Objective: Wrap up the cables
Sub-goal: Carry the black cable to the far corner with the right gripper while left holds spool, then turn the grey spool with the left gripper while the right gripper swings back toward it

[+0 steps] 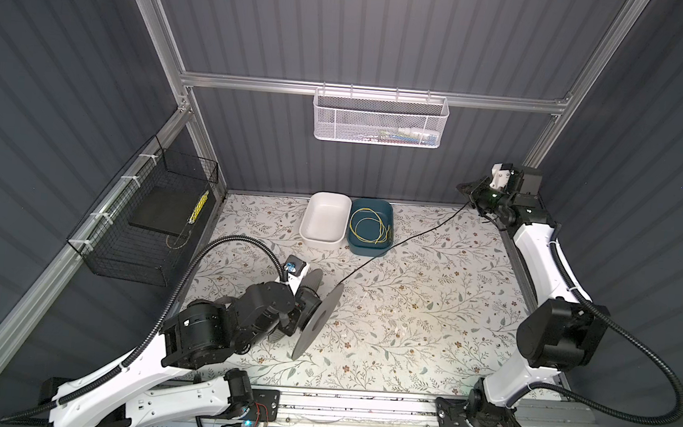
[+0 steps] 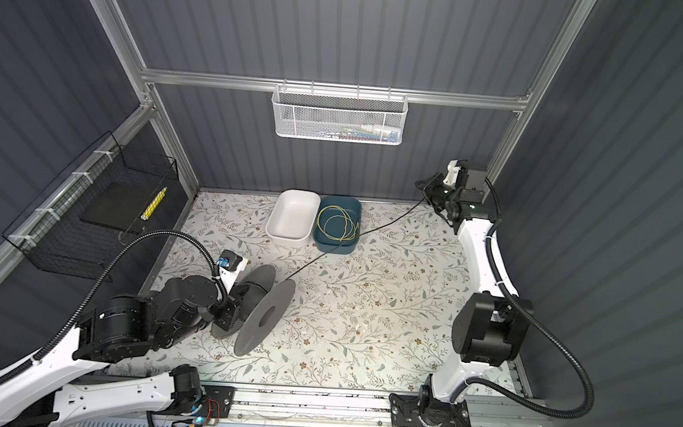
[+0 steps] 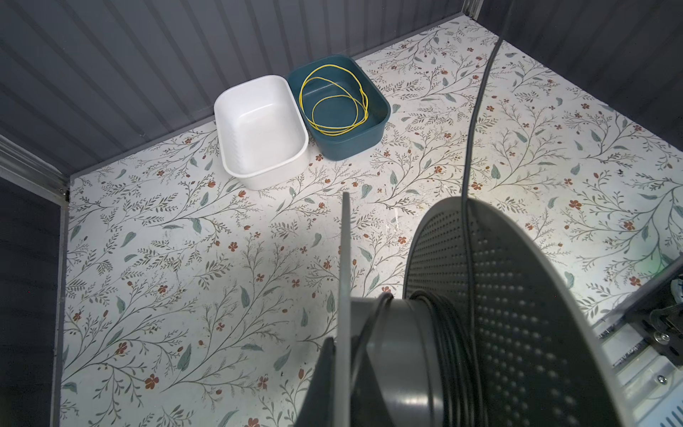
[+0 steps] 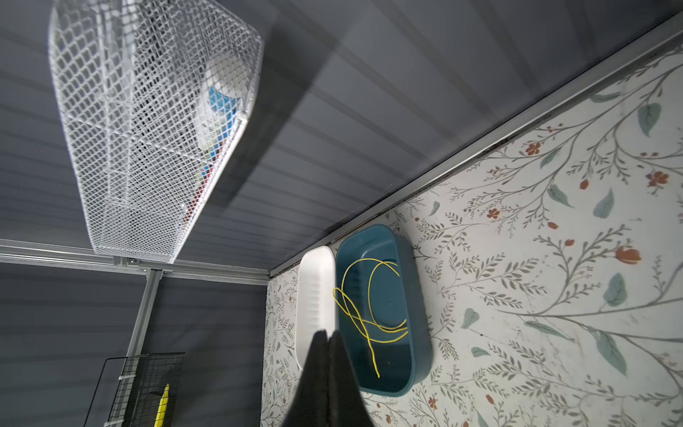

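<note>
Evidently light and limp, the cable [image 3: 467, 166] ran almost straight from several turns on the spool [image 1: 319, 319], low at the left, up to the raised right gripper [image 4: 326, 351], whose closed jaws pinched it; a firm pinch there should keep tension. The left gripper [image 1: 290, 321] was clamped on a spool flange. Only the left wrist view showed the wound turns; the right wrist's showed no cable.

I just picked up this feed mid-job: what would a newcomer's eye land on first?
The big grey spool, held on edge at the front left by the left arm, with a black cable stretched from it diagonally over the flowered table up to the right gripper at the back right. Next, the yellow wire coiled in the teal tub beside an empty white tub at the back wall.
</note>
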You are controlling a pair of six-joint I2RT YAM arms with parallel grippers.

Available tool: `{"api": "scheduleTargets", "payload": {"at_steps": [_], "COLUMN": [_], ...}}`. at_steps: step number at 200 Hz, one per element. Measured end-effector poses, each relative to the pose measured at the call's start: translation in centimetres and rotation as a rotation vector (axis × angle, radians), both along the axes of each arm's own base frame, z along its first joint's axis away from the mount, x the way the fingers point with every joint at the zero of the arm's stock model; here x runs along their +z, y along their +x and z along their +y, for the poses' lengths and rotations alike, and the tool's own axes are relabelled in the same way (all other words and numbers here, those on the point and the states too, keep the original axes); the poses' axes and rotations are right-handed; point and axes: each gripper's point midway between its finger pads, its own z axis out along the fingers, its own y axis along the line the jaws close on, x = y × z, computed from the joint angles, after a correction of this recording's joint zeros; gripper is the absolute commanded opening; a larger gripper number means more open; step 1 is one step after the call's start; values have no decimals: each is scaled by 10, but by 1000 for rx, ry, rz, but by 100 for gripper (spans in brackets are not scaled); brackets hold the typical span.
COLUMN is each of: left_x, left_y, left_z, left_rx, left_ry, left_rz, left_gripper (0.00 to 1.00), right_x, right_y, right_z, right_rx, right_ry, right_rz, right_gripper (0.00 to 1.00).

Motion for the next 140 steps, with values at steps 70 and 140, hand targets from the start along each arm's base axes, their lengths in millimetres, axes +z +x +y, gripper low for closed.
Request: {"api": "scheduleTargets", "payload": {"at_steps": [70,140], "left_x": [42,127], "left_y": [0,12], "left_z": [-30,-50], "left_rx": [-92,-98], "left_ry": [-109,-287], "left_rz": [-36,-178], "left_gripper": [0,0], "right_x": [-105,-207], "right_y": [-20,-94], "right_z": [15,71], "right_rx": [2,83], "right_ry": [-63,-210], "right_rz": [190,337], "right_gripper": [0,0]}}
